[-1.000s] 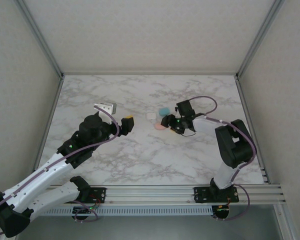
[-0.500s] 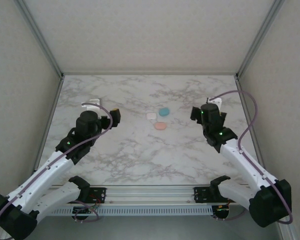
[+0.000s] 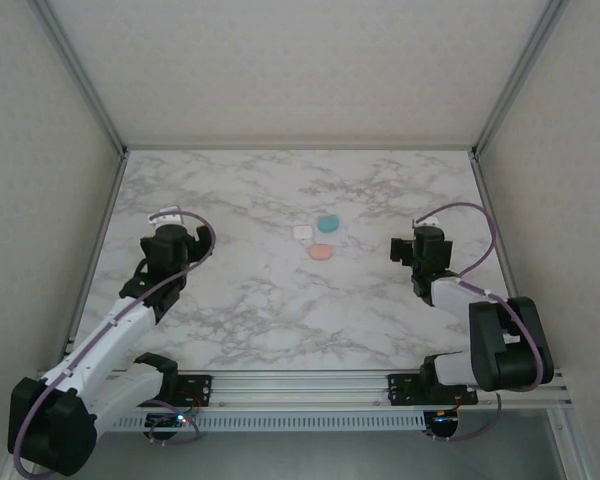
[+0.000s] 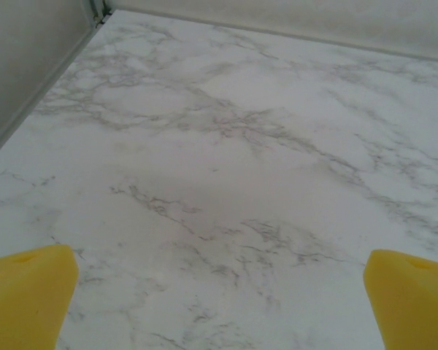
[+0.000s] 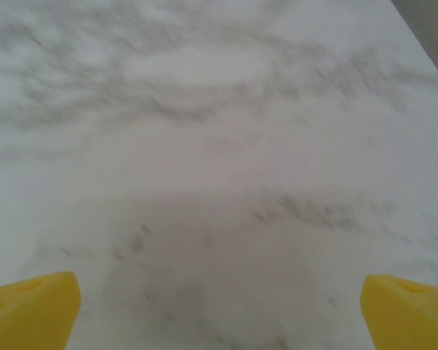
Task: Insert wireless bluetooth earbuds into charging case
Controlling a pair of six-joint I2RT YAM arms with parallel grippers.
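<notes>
Holding both hands wide, I hang over bare marble on either side of the table. My left gripper has its yellow fingertips spread to the edges of its wrist view and grips nothing. My right gripper stands just as wide and empty, its view blurred. From above, the teal case and the salmon-pink case lie close together near the table's middle, between my arms and well apart from both. A small white object sits just beside them. The earbuds are too small to make out.
</notes>
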